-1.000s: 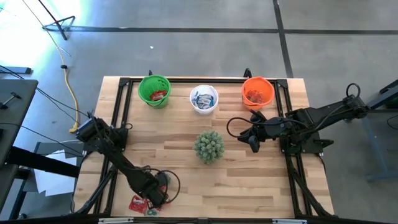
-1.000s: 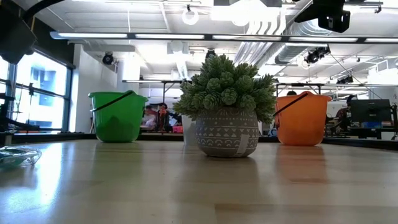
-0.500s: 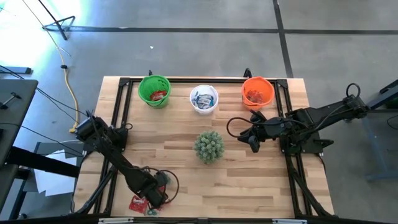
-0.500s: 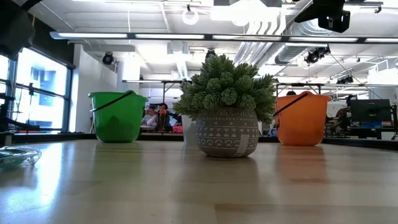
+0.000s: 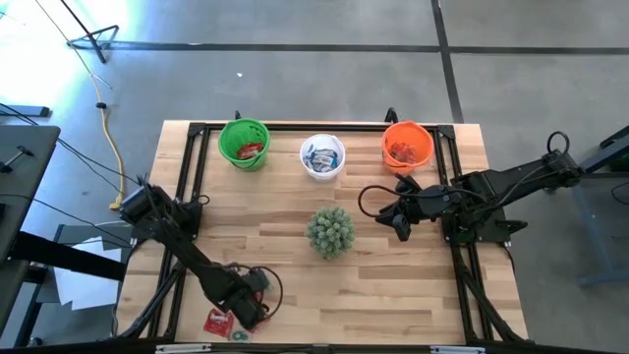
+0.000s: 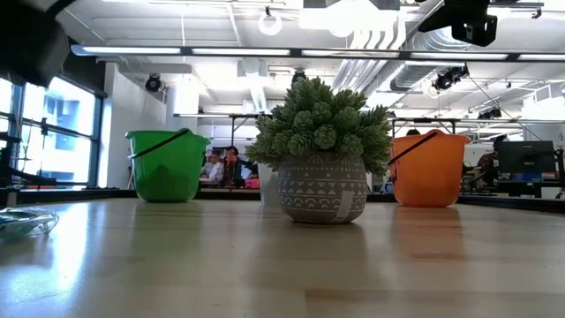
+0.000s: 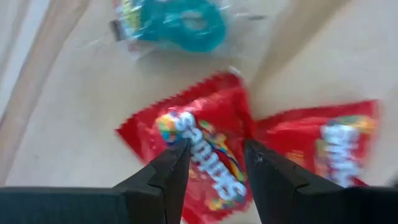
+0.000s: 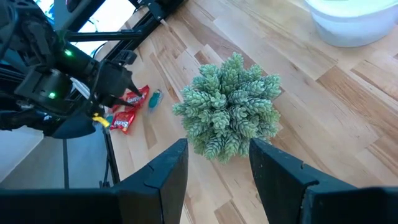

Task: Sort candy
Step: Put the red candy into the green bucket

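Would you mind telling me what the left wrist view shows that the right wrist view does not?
Only the left wrist view shows the open left gripper over a red candy packet, its print readable. Only the right wrist view shows the spiky green plant, the white cup and the open right gripper. Both show red packets and the blue-wrapped sweet.

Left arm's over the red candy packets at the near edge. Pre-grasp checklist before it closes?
1. Left gripper open: ok.
2. Shiny red wrapped candy packet lies between the fingers: ok.
3. Second red packet overlaps the first, may get dragged along: not ok.
4. Blue ring-shaped sweet in clear wrapper apart from the fingers: ok.
5. Right gripper waits open by the spiky green plant, away from the grasp: ok.
6. Fingertips touching the table: cannot tell.
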